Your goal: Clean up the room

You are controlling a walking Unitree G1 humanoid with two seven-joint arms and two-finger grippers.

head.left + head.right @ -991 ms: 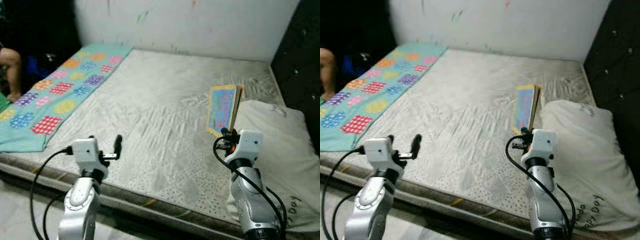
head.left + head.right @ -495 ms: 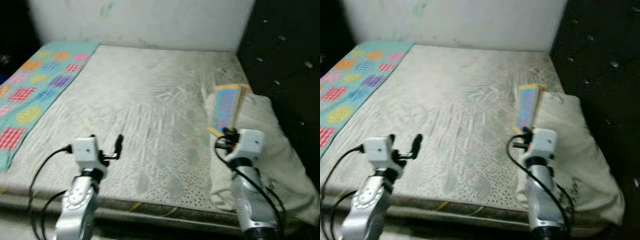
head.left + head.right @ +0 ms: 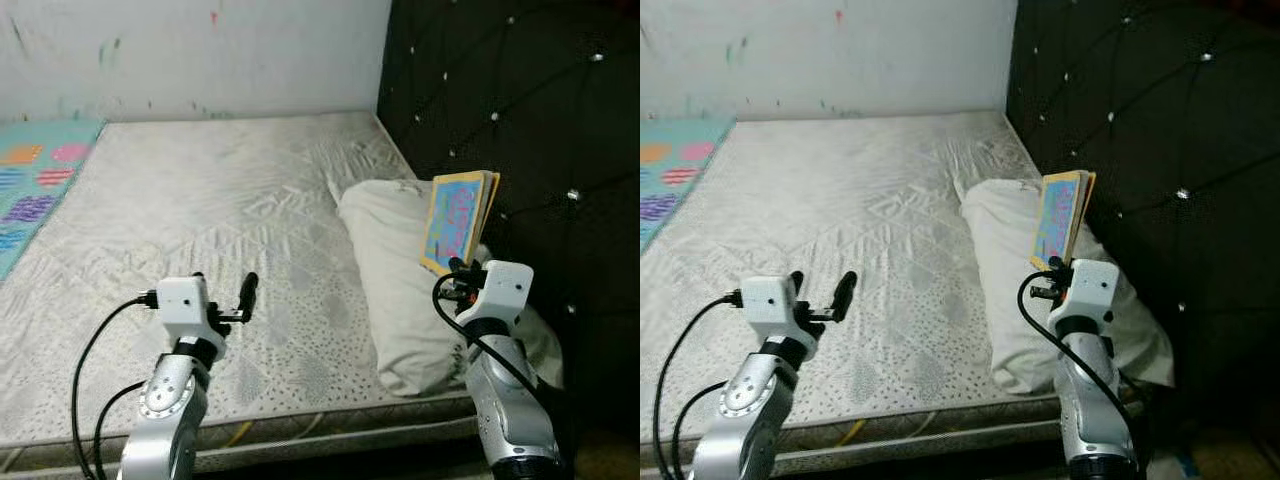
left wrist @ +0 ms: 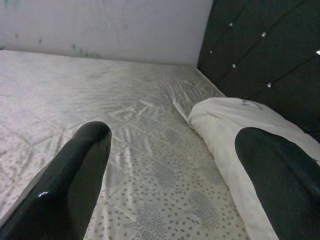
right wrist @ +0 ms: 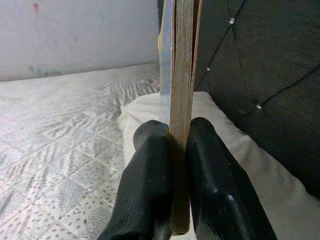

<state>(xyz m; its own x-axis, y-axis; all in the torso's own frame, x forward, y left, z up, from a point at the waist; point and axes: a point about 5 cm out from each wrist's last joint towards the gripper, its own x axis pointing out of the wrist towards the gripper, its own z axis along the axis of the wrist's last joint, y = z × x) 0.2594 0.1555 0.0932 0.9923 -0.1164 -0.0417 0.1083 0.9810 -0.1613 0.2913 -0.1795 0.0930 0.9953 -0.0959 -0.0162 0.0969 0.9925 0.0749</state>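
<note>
The right claw (image 5: 172,150) squeezes a thin, flat book (image 3: 455,220) upright above a soft white pillow (image 3: 395,290). The left claw (image 4: 170,165) is open over the bumpy mattress (image 3: 200,200).

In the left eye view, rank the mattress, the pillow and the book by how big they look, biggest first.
1. mattress
2. pillow
3. book, held upright in the right tool; it sits nearer the camera than the pillow, yet looks smallest.

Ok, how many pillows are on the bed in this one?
1. The white pillow lies on the mattress against the black headboard, just beyond the right gripper, which holds a book. More may lie out of frame.
</note>
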